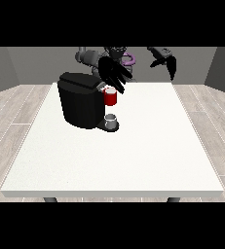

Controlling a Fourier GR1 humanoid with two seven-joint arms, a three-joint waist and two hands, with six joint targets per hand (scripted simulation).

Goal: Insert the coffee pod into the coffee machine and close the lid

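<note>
- Above the coffee machine [80,99] we see the hand at the view's left [115,74], fingers spread, holding nothing.
- We see the hand at the view's right [166,62] raised, fingers hanging relaxed.
- A grey thing [111,119] sits at the machine's base.

The coffee machine [81,99] stands on the table [133,155] near its far left corner, a grey thing [111,121] at its base.

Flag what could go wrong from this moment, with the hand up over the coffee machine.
1. The hand at the view's left hangs spread just above the red thing at the machine; coming down, it might knock it.
2. A grey thing sits on the base of the coffee machine, below that hand; a careless reach could nudge it off.
3. The hand at the view's right hangs far from the machine, so it cannot steady it.
</note>
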